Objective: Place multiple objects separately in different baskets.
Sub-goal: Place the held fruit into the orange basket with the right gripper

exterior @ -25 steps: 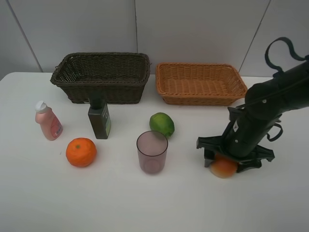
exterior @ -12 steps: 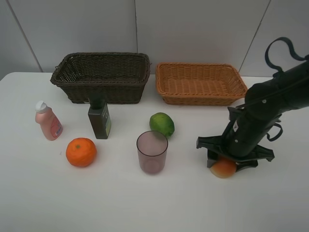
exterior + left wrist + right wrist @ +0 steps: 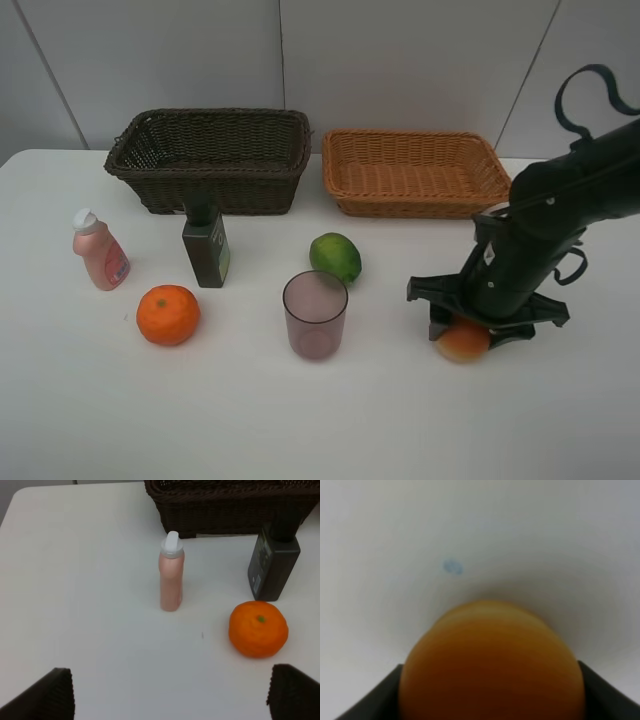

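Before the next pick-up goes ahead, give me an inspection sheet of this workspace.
Surface: white table, one small blue mark.
Job's things: orange, lime, pink bottle, dark green bottle and cup stand loose on the table; peach is gripped; nothing seen inside the dark basket or the tan basket.
Clutter: nothing seen.
Grippers: right gripper is shut on the peach, low over the table; left gripper is open and holds nothing.
Cables: dark cable loop above the right arm.
Surroundings: plain panelled wall.
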Motion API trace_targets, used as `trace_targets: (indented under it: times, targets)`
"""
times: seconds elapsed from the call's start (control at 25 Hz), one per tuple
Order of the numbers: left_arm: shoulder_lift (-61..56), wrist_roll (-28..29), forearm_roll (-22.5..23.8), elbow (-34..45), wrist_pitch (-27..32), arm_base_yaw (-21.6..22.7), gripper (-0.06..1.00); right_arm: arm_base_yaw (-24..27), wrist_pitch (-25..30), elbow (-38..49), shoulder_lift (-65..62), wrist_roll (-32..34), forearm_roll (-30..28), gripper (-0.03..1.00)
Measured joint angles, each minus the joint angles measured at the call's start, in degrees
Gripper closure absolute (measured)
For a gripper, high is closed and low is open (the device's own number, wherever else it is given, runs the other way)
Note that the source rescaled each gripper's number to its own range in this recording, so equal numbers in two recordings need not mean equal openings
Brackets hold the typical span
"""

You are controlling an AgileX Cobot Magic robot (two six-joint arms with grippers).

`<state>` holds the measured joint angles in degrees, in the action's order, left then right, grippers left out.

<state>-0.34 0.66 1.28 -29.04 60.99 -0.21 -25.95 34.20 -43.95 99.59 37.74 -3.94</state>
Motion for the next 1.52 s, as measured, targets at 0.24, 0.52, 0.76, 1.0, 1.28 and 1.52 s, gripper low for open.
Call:
trace_targets:
  times: [0.24, 0.52, 0.76, 1.0, 1.28, 1.52]
  targets:
    - [0.0, 0.0, 0.0, 0.0, 0.0, 0.0, -0.06, 0.0, 12.7, -10.3, -1.1, -5.3, -2.2, 0.97]
    - [0.0, 0.0, 0.0, 0.0, 0.0, 0.0, -0.06, 0.0, 22.1, -24.0, -0.2, -10.6, -4.7, 0.97]
    - [0.0, 0.0, 0.0, 0.0, 0.0, 0.0, -0.06, 1.9, 28.5, -36.4, 4.8, -14.0, -8.0, 0.97]
    - [0.0, 0.0, 0.0, 0.0, 0.0, 0.0, -0.06, 3.8, 28.9, -46.2, 11.1, -14.9, -11.1, 0.97]
    - [0.0, 0.0, -0.1, 0.0, 0.0, 0.0, -0.06, 5.3, 20.6, -53.9, 18.8, -14.9, -12.6, 0.97]
    - [0.0, 0.0, -0.1, 0.0, -0.1, 0.0, -0.06, 6.3, 7.6, -54.5, 23.6, -14.9, -13.0, 0.97]
